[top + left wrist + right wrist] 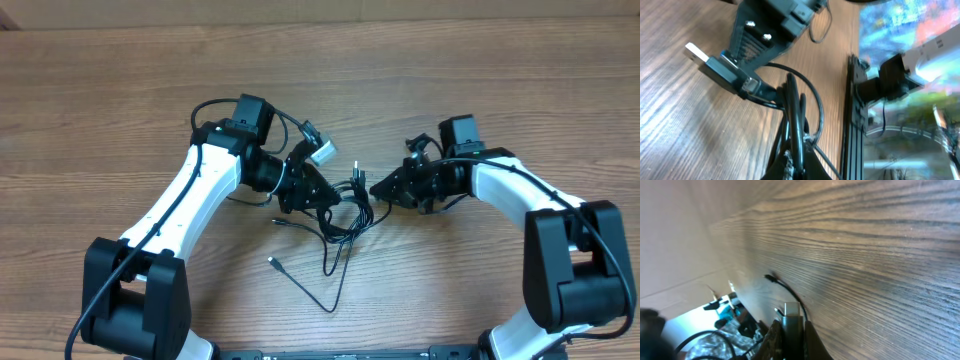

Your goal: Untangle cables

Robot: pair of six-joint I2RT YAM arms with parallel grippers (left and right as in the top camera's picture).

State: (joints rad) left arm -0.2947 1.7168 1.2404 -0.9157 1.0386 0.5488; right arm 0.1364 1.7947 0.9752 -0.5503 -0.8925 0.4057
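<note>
Cables (pixel 350 205) sit knotted mid-worktop (pixel 100 100). Left jaws are clamped shut on a bundle of the cords, right jaws shut on a silver-tipped plug (pixel 790 311). Best pulled apart slowly and low, easing off if the knot tightens.

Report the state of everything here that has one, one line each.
left gripper, shut on cables.
right gripper, shut on silver-tipped plug.
cables, tangled in a knot between the two grippers.
USB plug, ungripped, sticking out beside the left gripper.
loose cable end, lying on the table, unheld.
</note>
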